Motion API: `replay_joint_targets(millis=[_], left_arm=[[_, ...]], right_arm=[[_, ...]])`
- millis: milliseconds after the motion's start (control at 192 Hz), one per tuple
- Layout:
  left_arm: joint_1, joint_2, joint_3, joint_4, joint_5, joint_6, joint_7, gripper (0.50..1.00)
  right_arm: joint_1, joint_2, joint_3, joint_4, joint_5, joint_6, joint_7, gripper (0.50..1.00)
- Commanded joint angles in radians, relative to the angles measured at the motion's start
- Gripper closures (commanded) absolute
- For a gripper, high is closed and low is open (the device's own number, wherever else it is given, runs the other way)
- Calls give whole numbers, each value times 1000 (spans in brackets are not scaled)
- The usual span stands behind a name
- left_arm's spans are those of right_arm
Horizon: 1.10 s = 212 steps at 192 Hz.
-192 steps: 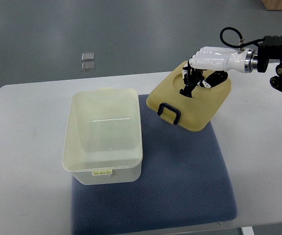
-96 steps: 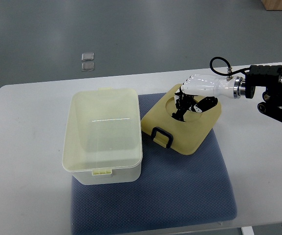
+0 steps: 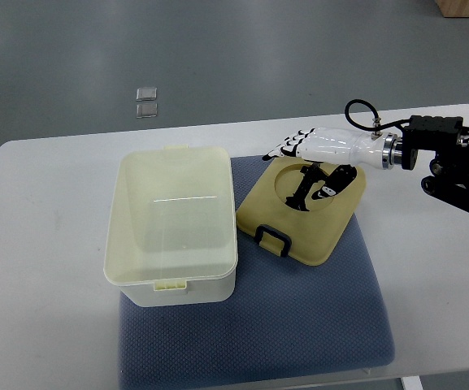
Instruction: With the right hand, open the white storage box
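One cream plastic lid (rounded, with a black loop handle) lay flat on the dimpled blue mat beside the open, translucent white storage box, the glossy right hand hovering above, fingers spread, gripping nothing.

No text, label, brand, number or sign can be read anywhere in the view. The white storage box, its lid at about 3 o'clock from it, and the right hand carry no legible marking. The two small clear squares on the floor at 12 o'clock are too small to tell.
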Motion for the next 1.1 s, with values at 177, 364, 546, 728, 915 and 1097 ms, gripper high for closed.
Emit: replay_joint_targets(millis=[177,364,546,728,915,1097], left_arm=[[0,0,0,0,0,0,0,500],[0,0,0,0,0,0,0,500],[0,0,0,0,0,0,0,500],[0,0,0,0,0,0,0,500],[0,0,0,0,0,0,0,500],[0,0,0,0,0,0,0,500]], right_arm=[[6,-11,116,2,297,89,0,585],[-39,1,260,-12,618,285,0,585],[-86,41,283,-78,923,300,0,585],[-121,81,285,-114,1268,273,0,587],[-132,87,285,-119,1491,236,-97,585],[-137,92,283,-127,1560,253,-169,585]])
